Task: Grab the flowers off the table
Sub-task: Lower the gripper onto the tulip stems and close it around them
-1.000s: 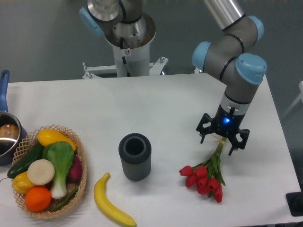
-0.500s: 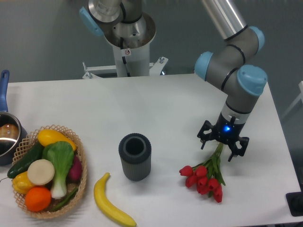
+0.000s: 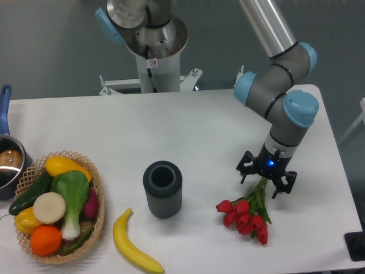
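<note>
we are straddling the stems with open jaws [image 3: 267, 181] (nothing gripped); the flowers [image 3: 248, 212] are lying on the surface [image 3: 188, 131], unlifted.

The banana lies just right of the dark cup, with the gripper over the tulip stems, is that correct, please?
Not quite: the camera view shows the banana in front of and left of the cup, towards the basket. The gripper is indeed over the stems of the tulips.
</note>
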`<state>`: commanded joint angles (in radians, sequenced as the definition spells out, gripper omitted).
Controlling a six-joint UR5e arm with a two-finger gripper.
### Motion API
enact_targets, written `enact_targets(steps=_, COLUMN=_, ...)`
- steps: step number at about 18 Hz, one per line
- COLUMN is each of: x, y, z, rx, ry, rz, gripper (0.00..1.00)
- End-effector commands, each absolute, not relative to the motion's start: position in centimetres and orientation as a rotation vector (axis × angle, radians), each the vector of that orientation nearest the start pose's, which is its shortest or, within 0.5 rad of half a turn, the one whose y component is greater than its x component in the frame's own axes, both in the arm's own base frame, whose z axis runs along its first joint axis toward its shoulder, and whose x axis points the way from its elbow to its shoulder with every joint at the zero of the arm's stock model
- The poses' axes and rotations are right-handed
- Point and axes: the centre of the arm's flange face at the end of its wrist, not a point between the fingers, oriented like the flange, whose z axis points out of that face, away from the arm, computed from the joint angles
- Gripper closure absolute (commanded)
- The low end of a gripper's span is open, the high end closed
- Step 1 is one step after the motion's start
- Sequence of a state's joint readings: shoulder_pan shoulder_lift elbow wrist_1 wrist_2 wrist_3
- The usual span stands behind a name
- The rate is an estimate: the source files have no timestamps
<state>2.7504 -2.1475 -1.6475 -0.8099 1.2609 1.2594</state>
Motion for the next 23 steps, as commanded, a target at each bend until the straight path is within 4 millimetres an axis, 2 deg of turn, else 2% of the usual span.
enact_targets(steps=14, x=-53.8, y=40.7, z=18.1, rx=-2.836, ry=0.155, rz=-0.013, gripper=0.00)
enact_targets(steps=17, x=-54.0, y=40.8, z=18.3, rx=-2.833, ry=0.156, rz=-0.002, gripper=0.00)
enact_targets(steps=20, x=-54.0, y=40.8, z=18.3, rx=-2.833, ry=0.156, rz=-0.002, gripper=0.27)
enact_targets(steps=23, x=-54.0, y=40.8, z=18.5, rx=-2.834, ry=0.155, rz=0.002, gripper=0.45)
